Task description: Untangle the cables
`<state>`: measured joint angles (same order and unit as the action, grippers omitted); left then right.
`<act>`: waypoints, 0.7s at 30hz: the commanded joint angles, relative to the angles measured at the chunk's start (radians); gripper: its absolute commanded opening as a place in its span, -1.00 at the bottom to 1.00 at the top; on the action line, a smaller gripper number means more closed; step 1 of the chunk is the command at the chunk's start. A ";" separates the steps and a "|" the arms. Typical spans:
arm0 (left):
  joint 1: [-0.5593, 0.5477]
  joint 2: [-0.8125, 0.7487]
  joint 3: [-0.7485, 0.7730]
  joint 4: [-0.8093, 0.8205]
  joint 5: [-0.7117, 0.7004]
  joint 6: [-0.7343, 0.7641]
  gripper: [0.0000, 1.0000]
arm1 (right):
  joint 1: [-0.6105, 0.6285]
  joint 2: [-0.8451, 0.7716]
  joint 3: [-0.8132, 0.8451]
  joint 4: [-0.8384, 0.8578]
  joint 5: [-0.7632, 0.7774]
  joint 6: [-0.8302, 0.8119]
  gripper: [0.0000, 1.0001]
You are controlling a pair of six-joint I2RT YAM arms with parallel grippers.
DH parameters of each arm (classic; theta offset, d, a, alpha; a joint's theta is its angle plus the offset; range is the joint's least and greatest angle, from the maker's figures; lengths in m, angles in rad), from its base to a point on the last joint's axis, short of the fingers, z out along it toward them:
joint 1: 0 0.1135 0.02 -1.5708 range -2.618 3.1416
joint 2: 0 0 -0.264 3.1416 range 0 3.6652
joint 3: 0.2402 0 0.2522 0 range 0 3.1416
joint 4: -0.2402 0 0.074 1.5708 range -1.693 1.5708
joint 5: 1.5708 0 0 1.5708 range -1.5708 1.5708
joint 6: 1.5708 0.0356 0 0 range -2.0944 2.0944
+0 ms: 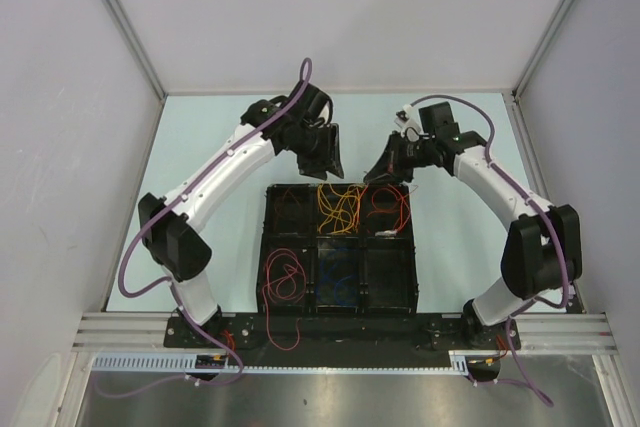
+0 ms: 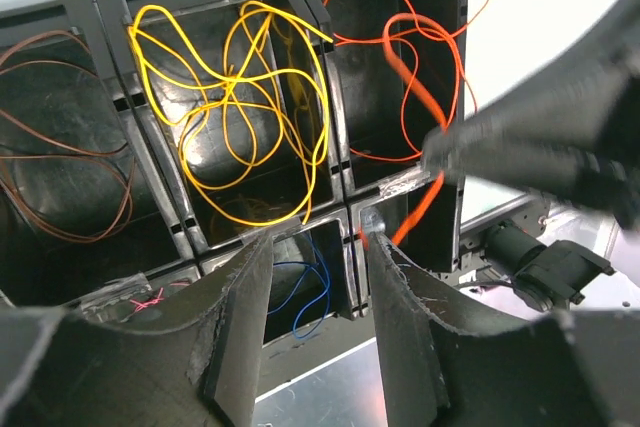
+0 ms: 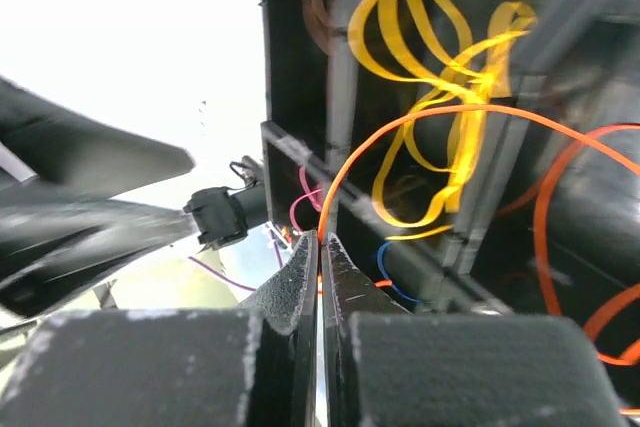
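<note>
The cables lie sorted in a black six-compartment tray [image 1: 413, 267]. A yellow-orange cable [image 1: 340, 205] [image 2: 235, 97] fills the back middle cell, an orange-red cable [image 1: 388, 209] [image 2: 400, 47] the back right, and a brown one [image 2: 60, 137] the back left. A crimson cable [image 1: 285, 277] spills over the front left cell; a blue cable [image 1: 338, 277] [image 2: 318, 287] sits in the front middle. My right gripper [image 3: 320, 239] [image 1: 378, 175] is shut on the orange-red cable [image 3: 420, 117] above the tray's back edge. My left gripper [image 2: 318, 242] [image 1: 330, 172] hovers open beside it, holding nothing.
White enclosure walls [image 1: 70, 97] stand on three sides of the pale table. An aluminium rail [image 1: 340, 332] runs along the near edge by the arm bases. The two grippers are close together over the tray's back edge. Purple hoses [image 1: 215, 172] run along both arms.
</note>
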<state>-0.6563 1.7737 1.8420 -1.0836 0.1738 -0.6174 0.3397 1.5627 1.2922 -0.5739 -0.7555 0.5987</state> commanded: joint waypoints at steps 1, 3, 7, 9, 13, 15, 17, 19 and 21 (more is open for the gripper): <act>0.012 -0.056 -0.001 0.007 -0.017 0.019 -0.04 | -0.059 0.051 -0.039 0.029 -0.079 -0.065 -1.00; 0.015 -0.056 -0.001 0.005 -0.019 0.021 -0.04 | -0.080 0.085 -0.053 0.013 -0.091 -0.085 -1.00; 0.021 -0.043 0.013 -0.002 -0.019 0.019 -0.05 | -0.119 0.115 -0.056 -0.056 -0.087 -0.149 -1.00; 0.024 -0.031 0.028 -0.006 -0.019 0.019 -0.04 | -0.126 0.114 -0.056 -0.076 -0.064 -0.168 -1.00; 0.026 -0.011 0.052 -0.016 -0.023 0.021 -0.04 | -0.143 0.100 -0.054 -0.164 0.025 -0.211 -1.00; 0.027 0.001 0.068 -0.018 -0.020 0.021 -0.04 | -0.145 0.100 -0.054 -0.199 0.093 -0.227 -1.00; 0.027 0.013 0.083 -0.022 -0.017 0.022 -0.04 | -0.136 0.103 -0.053 -0.208 0.140 -0.240 -1.00; 0.027 0.032 0.098 -0.029 -0.014 0.024 -0.04 | -0.127 0.112 -0.054 -0.208 0.151 -0.243 -1.00; 0.029 0.050 0.131 -0.038 -0.014 0.025 -0.04 | -0.117 0.118 -0.053 -0.205 0.160 -0.232 -1.00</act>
<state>-0.6357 1.7981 1.8973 -1.1095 0.1600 -0.6167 0.2050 1.6867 1.2327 -0.7502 -0.6548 0.3904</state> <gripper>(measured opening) 0.480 0.011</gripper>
